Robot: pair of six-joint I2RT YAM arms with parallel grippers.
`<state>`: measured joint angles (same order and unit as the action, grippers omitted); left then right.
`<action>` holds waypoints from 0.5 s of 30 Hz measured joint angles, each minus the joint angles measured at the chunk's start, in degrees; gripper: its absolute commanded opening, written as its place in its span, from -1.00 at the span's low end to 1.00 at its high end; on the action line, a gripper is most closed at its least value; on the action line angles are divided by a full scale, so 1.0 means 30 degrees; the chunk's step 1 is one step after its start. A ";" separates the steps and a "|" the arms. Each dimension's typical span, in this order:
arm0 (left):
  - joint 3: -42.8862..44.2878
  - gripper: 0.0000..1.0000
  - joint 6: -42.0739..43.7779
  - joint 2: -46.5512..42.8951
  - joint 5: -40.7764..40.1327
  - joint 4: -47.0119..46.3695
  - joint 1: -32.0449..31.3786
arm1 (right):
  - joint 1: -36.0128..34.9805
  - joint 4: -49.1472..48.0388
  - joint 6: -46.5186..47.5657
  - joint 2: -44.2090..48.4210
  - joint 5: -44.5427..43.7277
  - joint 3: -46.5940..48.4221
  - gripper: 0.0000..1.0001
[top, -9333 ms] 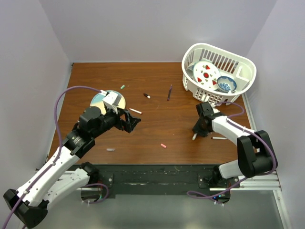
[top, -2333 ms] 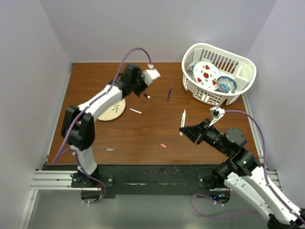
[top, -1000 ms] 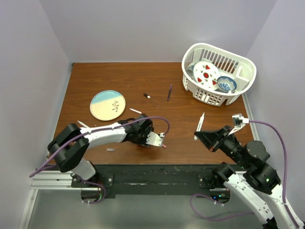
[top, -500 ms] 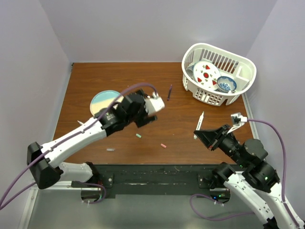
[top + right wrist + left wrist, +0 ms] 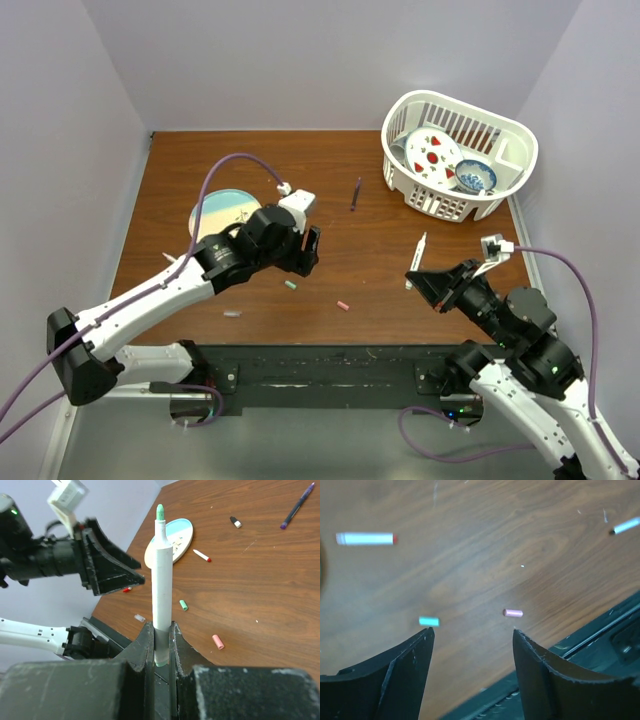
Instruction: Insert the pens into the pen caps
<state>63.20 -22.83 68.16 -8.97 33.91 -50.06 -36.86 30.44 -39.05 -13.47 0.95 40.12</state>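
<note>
My right gripper (image 5: 428, 283) is shut on a white pen (image 5: 417, 256) with a green tip and holds it above the table, tip pointing away; the wrist view shows the barrel (image 5: 162, 580) clamped between the jaws (image 5: 160, 630). My left gripper (image 5: 306, 250) is open and empty, hovering over the table's middle. Between and beyond its fingertips (image 5: 472, 632) lie a teal cap (image 5: 429, 621) and a pink cap (image 5: 513, 613). Both caps lie loose on the wood, teal (image 5: 291, 285) and pink (image 5: 343, 305). A dark purple pen (image 5: 356, 193) lies farther back.
A round plate (image 5: 212, 213) lies behind the left arm. A white basket (image 5: 505, 135) with dishes stands at the back right. A red-tipped white pen (image 5: 202, 555), a black cap (image 5: 235, 522) and a clear cap (image 5: 232, 314) lie on the table.
My left gripper has shifted slightly towards the near edge and stays open above the teal cap. My right gripper keeps the pen almost still.
</note>
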 measured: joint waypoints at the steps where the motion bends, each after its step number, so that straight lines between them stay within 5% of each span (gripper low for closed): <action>1: -0.0321 0.28 -0.1202 -0.0058 -0.0197 0.0087 0.0007 | 0.0000 0.0000 0.0000 -0.0007 0.0000 0.0000 -1.00; 8: -0.3264 0.17 -1.2815 -0.1377 -0.2805 0.1406 0.0015 | 0.0000 -0.0015 -0.0124 0.0000 -0.0131 -0.0335 -1.00; 15: -0.3432 0.15 -1.8447 0.1246 -0.3927 0.3067 0.0102 | 0.0000 -0.0029 -0.0138 0.0000 -0.0138 -0.0532 -1.00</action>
<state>52.90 -78.17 71.90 -20.75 43.11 -49.76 -36.86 30.35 -39.46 -13.47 0.54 38.52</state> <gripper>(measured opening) 0.575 0.084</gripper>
